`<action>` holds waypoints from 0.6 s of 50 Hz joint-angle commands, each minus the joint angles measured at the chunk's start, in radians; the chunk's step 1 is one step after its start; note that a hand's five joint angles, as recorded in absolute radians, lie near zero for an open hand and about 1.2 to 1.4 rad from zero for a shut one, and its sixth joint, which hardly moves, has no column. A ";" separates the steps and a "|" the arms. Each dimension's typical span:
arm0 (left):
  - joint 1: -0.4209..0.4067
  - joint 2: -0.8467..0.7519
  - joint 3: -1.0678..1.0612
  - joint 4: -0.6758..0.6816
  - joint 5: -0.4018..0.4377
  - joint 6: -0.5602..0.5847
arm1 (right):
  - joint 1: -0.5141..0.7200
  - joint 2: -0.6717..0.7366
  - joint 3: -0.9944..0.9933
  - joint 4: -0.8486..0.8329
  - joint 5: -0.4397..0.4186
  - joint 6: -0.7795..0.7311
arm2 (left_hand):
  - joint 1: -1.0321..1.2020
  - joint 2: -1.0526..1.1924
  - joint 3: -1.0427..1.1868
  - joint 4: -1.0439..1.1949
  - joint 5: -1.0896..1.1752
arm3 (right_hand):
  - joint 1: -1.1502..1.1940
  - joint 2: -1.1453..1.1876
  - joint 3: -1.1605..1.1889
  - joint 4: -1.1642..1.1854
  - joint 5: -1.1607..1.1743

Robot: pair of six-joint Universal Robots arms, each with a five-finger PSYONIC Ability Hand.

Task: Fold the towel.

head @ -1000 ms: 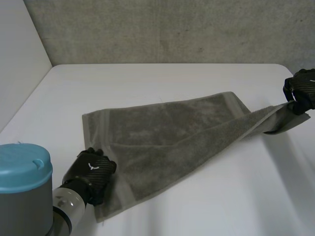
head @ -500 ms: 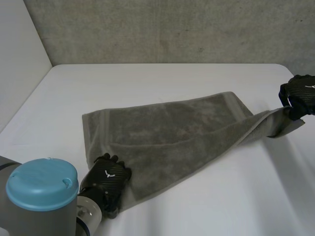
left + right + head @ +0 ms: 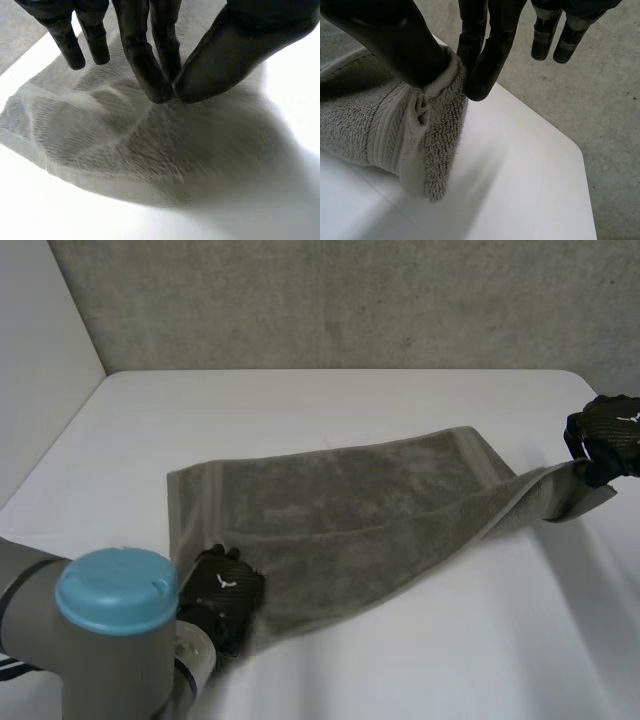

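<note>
Head: grey terry towel spread on white worktop. Left hand on its near-left corner, right hand holds the near-right corner raised.
Left wrist: fingers and thumb pinch a towel ridge.
Right wrist: thumb and fingers clamp the corner.

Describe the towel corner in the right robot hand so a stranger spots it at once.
On the white table lies a grey towel, mostly spread flat. Follow it to its right end, where the right robot hand pinches it. Unlike the rest, this corner is drawn into a narrow, bunched tail.
</note>
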 commanded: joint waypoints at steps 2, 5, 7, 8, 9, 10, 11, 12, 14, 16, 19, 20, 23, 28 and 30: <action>0.047 0.175 0.002 -0.011 0.087 -0.009 | -0.006 -0.009 -0.002 0.006 -0.001 0.001 | 0.360 0.059 -0.038 -0.047 0.038 | 0.106 0.061 0.014 0.040 0.066; 0.051 0.208 -0.002 -0.049 0.151 -0.015 | -0.014 -0.011 -0.007 0.010 -0.003 -0.010 | 0.360 0.059 -0.038 -0.047 0.038 | 0.106 0.061 0.014 0.040 0.066; 0.053 0.228 -0.003 -0.089 0.170 -0.018 | -0.015 -0.012 -0.007 0.023 -0.008 -0.027 | 0.360 0.059 -0.038 -0.047 0.038 | 0.106 0.061 0.014 0.040 0.066; 0.054 0.239 -0.003 -0.128 0.182 -0.018 | -0.015 -0.014 -0.004 0.038 -0.023 -0.051 | 0.360 0.059 -0.038 -0.047 0.038 | 0.106 0.061 0.014 0.040 0.066; 0.054 0.248 -0.005 -0.161 0.189 -0.019 | -0.017 -0.014 0.001 0.061 -0.043 -0.080 | 0.360 0.059 -0.038 -0.047 0.038 | 0.106 0.061 0.014 0.040 0.066; 0.054 0.248 -0.005 -0.161 0.190 -0.019 | -0.017 -0.014 0.001 0.061 -0.043 -0.081 | 0.360 0.059 -0.038 -0.047 0.038 | 0.106 0.061 0.014 0.040 0.066; 0.054 0.254 -0.011 -0.179 0.191 -0.021 | -0.020 -0.014 0.003 0.085 -0.061 -0.110 | 0.360 0.059 -0.038 -0.047 0.038 | 0.106 0.061 0.014 0.040 0.066; 0.056 0.262 -0.017 -0.181 0.191 -0.021 | -0.032 -0.014 0.009 0.108 -0.083 -0.137 | 0.360 0.059 -0.038 -0.047 0.038 | 0.106 0.061 0.014 0.040 0.066; 0.057 0.265 -0.018 -0.181 0.191 -0.019 | -0.057 -0.014 0.021 0.125 -0.103 -0.160 | 0.360 0.059 -0.038 -0.047 0.038 | 0.106 0.061 0.014 0.040 0.066; 0.062 0.262 -0.021 -0.181 0.191 -0.016 | -0.078 -0.017 0.032 0.139 -0.118 -0.177 | 0.360 0.059 -0.038 -0.047 0.038 | 0.106 0.061 0.014 0.040 0.066; 0.067 0.253 -0.021 -0.178 0.185 -0.007 | -0.089 -0.020 0.049 0.144 -0.139 -0.190 | 0.360 0.059 -0.038 -0.047 0.038 | 0.106 0.061 0.014 0.040 0.066; 0.068 0.247 -0.021 -0.172 0.186 -0.007 | -0.087 -0.020 0.052 0.144 -0.144 -0.187 | 0.309 0.007 -0.038 -0.047 -0.014 | 0.106 0.061 0.014 0.040 0.066; 0.056 0.210 -0.026 -0.123 0.182 -0.006 | -0.086 -0.020 0.059 0.139 -0.147 -0.183 | -0.189 -0.491 -0.038 -0.047 -0.512 | 0.106 0.061 0.014 0.040 0.066; 0.039 0.173 -0.025 -0.064 0.163 0.001 | -0.086 -0.020 0.064 0.139 -0.149 -0.183 | -0.526 -0.827 -0.038 -0.047 -0.848 | 0.106 0.061 0.014 0.040 0.066; 0.038 0.161 -0.023 -0.060 0.157 0.005 | -0.086 -0.020 0.067 0.139 -0.149 -0.183 | -0.520 -0.821 -0.038 -0.047 -0.842 | 0.106 0.061 0.014 0.040 0.066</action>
